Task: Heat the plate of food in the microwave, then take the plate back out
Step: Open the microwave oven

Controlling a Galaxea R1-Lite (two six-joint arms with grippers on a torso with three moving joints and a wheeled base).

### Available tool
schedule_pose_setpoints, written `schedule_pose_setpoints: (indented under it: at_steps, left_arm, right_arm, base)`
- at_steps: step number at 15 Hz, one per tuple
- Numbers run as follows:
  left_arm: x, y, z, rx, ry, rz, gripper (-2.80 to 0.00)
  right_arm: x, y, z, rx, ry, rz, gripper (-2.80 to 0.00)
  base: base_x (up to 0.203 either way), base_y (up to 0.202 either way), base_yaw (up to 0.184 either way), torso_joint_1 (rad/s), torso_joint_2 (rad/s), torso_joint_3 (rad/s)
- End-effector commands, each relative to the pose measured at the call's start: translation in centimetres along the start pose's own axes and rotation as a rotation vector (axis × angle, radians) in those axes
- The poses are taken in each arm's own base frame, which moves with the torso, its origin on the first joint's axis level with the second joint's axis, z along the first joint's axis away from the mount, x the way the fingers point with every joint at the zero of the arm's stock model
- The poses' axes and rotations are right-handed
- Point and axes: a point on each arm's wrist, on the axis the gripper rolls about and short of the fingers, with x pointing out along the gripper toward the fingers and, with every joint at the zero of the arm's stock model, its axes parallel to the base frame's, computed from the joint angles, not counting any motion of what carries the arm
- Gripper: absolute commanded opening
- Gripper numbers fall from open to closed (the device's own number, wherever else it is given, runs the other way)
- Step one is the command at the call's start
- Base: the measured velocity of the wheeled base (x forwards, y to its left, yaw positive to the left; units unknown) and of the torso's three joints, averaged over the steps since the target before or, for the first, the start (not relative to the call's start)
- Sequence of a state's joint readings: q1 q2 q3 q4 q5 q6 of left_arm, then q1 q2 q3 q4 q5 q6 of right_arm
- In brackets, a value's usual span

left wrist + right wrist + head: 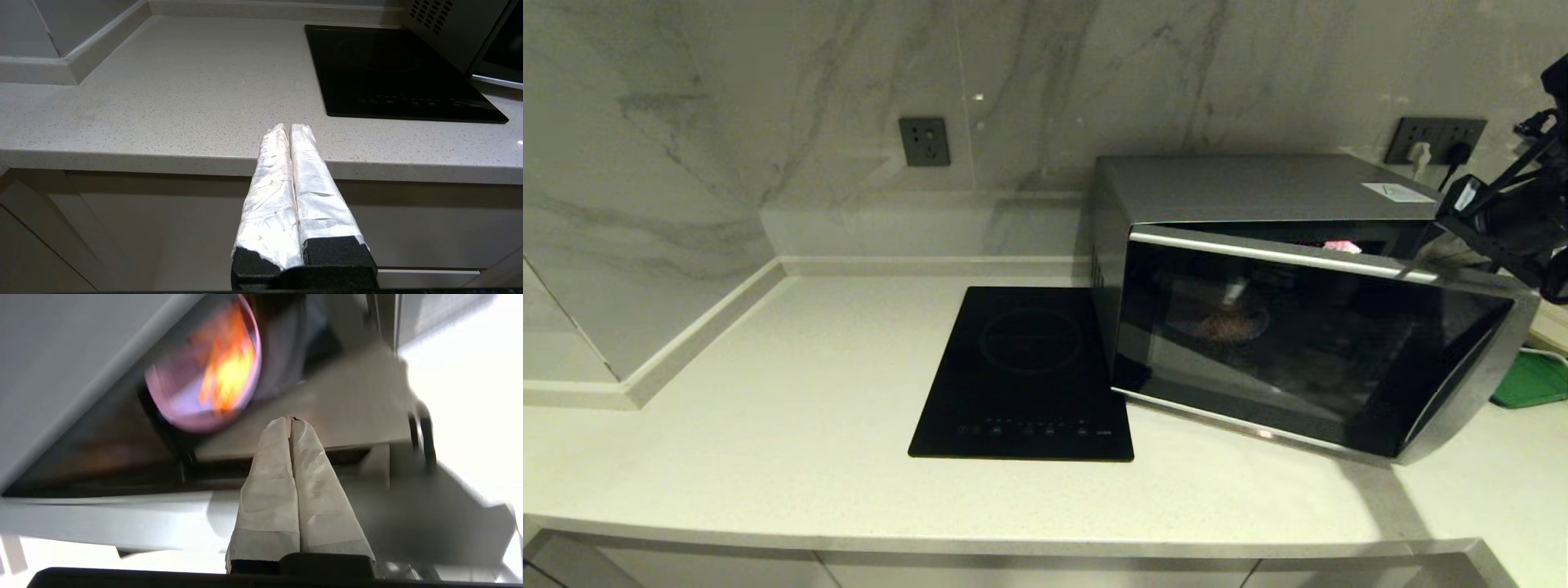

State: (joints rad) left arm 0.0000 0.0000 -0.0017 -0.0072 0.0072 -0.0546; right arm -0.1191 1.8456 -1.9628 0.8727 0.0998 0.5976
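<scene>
Pale speckled desk [792, 425] edge sits closest, with cabinet fronts below it cut off by the frame. Left gripper [289, 127] is parked low off the desk's front edge, taped jaws closed on nothing; it does not show in the head view. Black induction hob [1025, 376] lies flat mid-desk, just beside the microwave [1298, 310]. Microwave door is part-way open, swung out from its left side, with dark glass reflecting so the interior barely reads through it. Plate of food [204, 371] is inside the cavity, blurred lilac disc with orange-yellow pieces; from the head view it shows only dimly through the door's glass. Right gripper [291, 418] is at the microwave's upper right, jaws pressed together and empty, near the door opening. Green tray [1531, 382] is mostly hidden behind the microwave's right corner.
</scene>
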Motion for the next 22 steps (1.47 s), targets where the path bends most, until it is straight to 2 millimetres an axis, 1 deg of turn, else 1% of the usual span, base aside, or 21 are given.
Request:
schedule_pose_setpoints:
  at_steps: [1, 4, 7, 9, 12, 15, 16, 17, 19, 21, 22]
  left_arm:
    - [0.0, 0.0, 0.0, -0.001, 0.001, 0.001, -2.8]
    - [0.0, 0.0, 0.0, -0.001, 0.0, 0.0, -2.8]
    - [0.0, 0.0, 0.0, -0.001, 0.0, 0.0, -2.8]
    - [0.0, 0.0, 0.0, -0.001, 0.0, 0.0, -2.8]
    - [0.0, 0.0, 0.0, -0.001, 0.0, 0.0, -2.8]
    - [0.0, 0.0, 0.0, -0.001, 0.0, 0.0, -2.8]
    - [0.0, 0.0, 0.0, -0.001, 0.0, 0.0, -2.8]
    - [0.0, 0.0, 0.0, -0.001, 0.0, 0.0, -2.8]
    - [0.0, 0.0, 0.0, -0.001, 0.0, 0.0, -2.8]
    - [0.0, 0.0, 0.0, -0.001, 0.0, 0.0, -2.8]
    - [0.0, 0.0, 0.0, -0.001, 0.001, 0.0, -2.8]
  right_arm:
    - [-1.6, -0.3, -0.7, 0.005, 0.032, -0.015, -2.8]
    - [-3.5, -0.8, -1.9, -0.057, 0.093, -0.036, -2.8]
    - [-6.2, -1.1, -3.2, -0.142, 0.136, 0.035, -2.8]
    - [-7.1, -1.5, -4.1, -0.177, 0.154, 0.044, -2.8]
    - [-7.7, -1.9, -5.4, -0.19, 0.183, 0.041, -2.8]
    - [-8.8, -2.1, -6.8, -0.212, 0.2, 0.055, -2.8]
    - [-9.3, -1.8, -7.4, -0.229, 0.204, 0.072, -2.8]
    - [-9.7, -1.4, -8.1, -0.257, 0.215, 0.094, -2.8]
    - [-10.8, -0.6, -10.1, -0.329, 0.252, 0.148, -2.8]
    - [-12.4, -0.7, -11.7, -0.364, 0.262, 0.192, -2.8]
    - [-12.6, -1.0, -12.1, -0.361, 0.263, 0.185, -2.8]
  base:
    - [0.0, 0.0, 0.0, 0.0, 0.0, 0.0]
    - [0.0, 0.0, 0.0, 0.0, 0.0, 0.0]
    - [0.0, 0.0, 0.0, 0.0, 0.0, 0.0]
    - [0.0, 0.0, 0.0, 0.0, 0.0, 0.0]
    - [0.0, 0.0, 0.0, 0.0, 0.0, 0.0]
    - [0.0, 0.0, 0.0, 0.0, 0.0, 0.0]
    - [0.0, 0.0, 0.0, 0.0, 0.0, 0.0]
    - [0.0, 0.0, 0.0, 0.0, 0.0, 0.0]
    - [0.0, 0.0, 0.0, 0.0, 0.0, 0.0]
    - [0.0, 0.0, 0.0, 0.0, 0.0, 0.0]
    - [0.0, 0.0, 0.0, 0.0, 0.0, 0.0]
